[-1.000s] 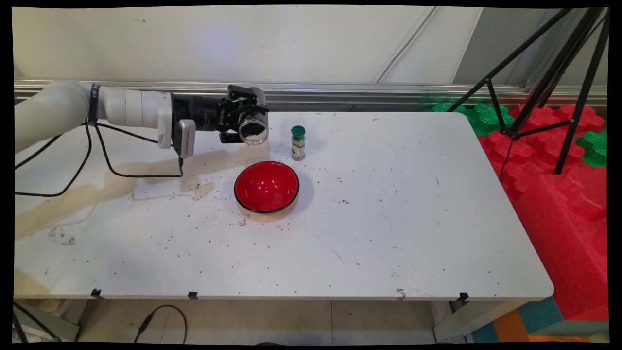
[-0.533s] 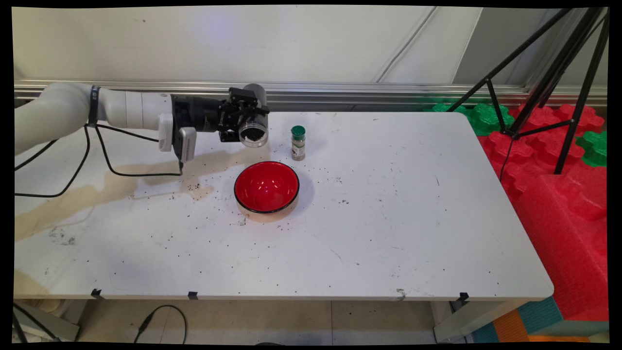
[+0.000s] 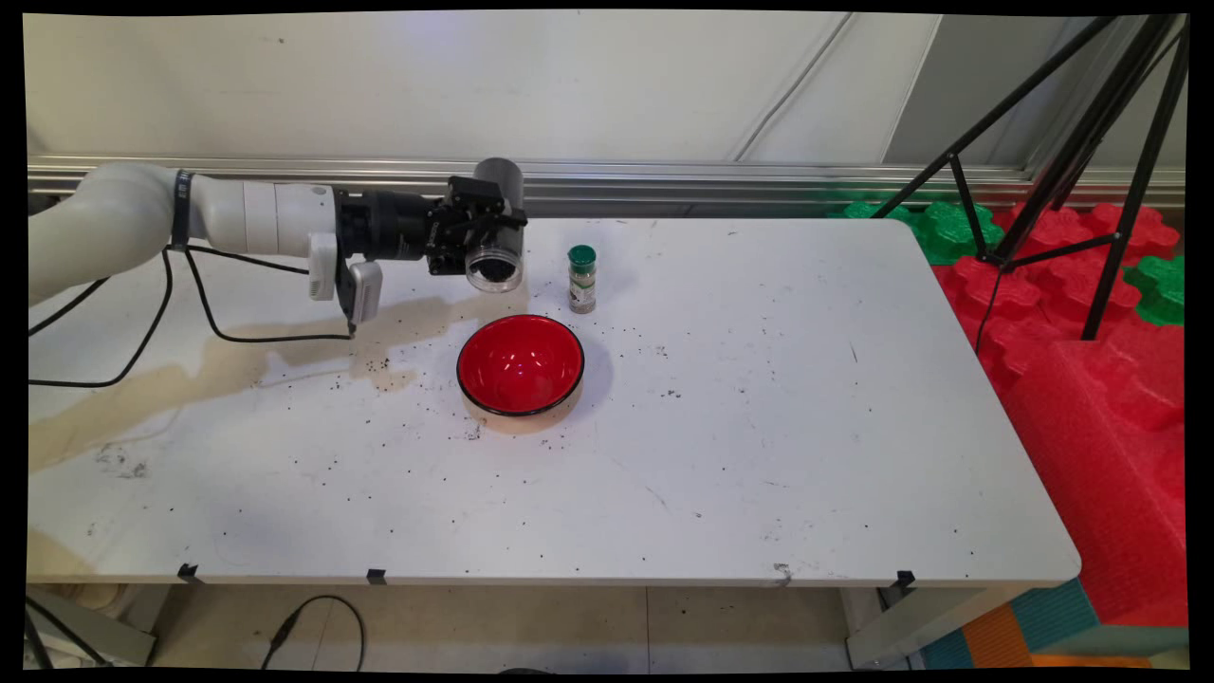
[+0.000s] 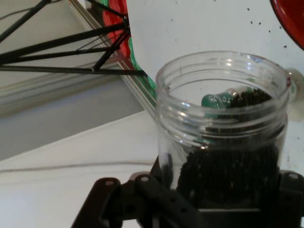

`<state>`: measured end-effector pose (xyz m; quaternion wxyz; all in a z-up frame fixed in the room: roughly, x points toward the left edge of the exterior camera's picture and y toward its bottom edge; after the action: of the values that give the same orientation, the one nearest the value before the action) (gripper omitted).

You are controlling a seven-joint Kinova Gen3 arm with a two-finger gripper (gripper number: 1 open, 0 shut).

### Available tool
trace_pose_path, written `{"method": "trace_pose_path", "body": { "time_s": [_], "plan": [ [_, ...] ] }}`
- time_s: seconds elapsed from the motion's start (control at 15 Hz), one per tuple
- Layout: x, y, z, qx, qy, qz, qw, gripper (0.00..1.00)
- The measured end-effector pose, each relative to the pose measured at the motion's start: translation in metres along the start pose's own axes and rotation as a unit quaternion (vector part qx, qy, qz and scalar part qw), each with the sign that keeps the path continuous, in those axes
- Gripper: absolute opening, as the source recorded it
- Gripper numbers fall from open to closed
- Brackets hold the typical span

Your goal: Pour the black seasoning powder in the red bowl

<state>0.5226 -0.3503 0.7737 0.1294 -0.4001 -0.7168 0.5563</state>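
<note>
Tipped further since earlier, clear jar [image 3: 495, 258] of loose dark granules, light, rigid, slick, sits clenched mid-body in jaws, bowl [image 3: 520, 365] at five o'clock.

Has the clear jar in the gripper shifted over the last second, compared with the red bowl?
Yes. The clear jar has tipped so its open mouth points lower toward the red bowl, which stayed put; the jar's base has risen.

We find no legible text; the spice bottle [image 3: 582, 280] label and gripper [image 3: 474, 237] lettering are too small to read.
</note>
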Motion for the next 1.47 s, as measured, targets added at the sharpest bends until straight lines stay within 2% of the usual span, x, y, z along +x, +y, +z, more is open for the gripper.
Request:
{"method": "trace_pose_path", "body": {
  "time_s": [0.8, 1.47],
  "plan": [
    [0.009, -0.001, -0.002, 0.008, 0.008, 0.072, 0.9974, 0.0],
    [0.014, -0.003, -0.001, 0.013, 0.012, 0.109, 0.9939, 0.0]
  ]
}}
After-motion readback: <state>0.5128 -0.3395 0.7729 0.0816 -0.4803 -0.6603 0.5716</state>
